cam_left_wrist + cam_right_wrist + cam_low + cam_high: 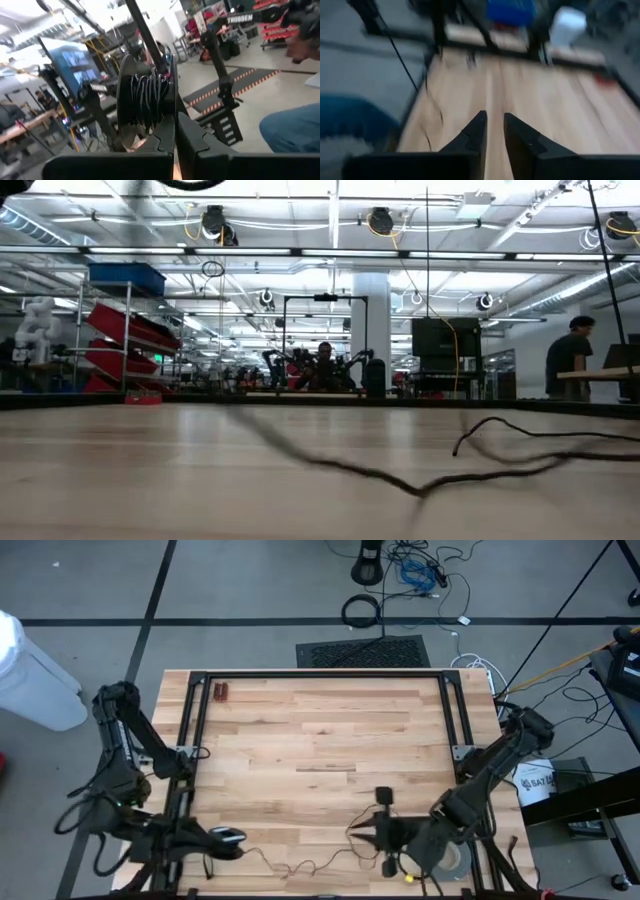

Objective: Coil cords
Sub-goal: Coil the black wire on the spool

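The thin black cord is partly wound onto a dark spool, between its two round discs, and my left gripper is shut at its lower edge, near the table's near-left corner. The loose rest of the cord trails in wavy strands along the near edge toward my right gripper. In the low view it lies on the wood. My right gripper hovers over the table, its fingers a little apart with only wood between them. My left gripper pinches the spool at its lower edge between its two shut fingers, which lie roughly level. The spool stands up past the fingertips, clear of the table. A slack strand runs from it down onto the wood.
A grey tape roll lies under my right arm at the near-right corner. A small red object sits at the far left. Black frame rails border the table's far, left and right sides. The middle of the table is bare wood.
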Controlling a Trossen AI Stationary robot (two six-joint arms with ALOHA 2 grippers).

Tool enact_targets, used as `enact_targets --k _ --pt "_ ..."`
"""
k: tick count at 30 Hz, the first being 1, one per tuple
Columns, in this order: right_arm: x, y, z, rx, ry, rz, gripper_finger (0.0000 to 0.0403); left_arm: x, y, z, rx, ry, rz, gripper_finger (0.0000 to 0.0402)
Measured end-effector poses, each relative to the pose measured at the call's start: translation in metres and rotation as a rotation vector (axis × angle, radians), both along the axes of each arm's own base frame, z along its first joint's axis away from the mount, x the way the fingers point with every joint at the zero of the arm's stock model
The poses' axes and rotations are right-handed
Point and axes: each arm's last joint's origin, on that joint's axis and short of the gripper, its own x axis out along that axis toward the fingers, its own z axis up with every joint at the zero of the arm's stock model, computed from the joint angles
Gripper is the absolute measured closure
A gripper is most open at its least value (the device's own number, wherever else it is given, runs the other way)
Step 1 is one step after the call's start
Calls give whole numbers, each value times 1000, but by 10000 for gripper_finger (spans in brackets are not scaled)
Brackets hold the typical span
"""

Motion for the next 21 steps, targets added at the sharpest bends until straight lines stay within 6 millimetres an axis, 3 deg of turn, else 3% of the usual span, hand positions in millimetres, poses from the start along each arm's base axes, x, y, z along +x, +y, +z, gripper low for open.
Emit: enact_targets --k 3,7,14,21 --pt "21 1 8 25 -124 106 336 5 1 -5 7 30 -1 398" --pt "51 2 0 40 -220 266 324 8 0 -8 20 43 -49 398" --pt "104 -10 -35 142 -330 397 319 6 -6 -15 103 64 -261 398" --pt "124 -4 -69 303 -325 543 318 5 -8 -23 225 81 -369 398"
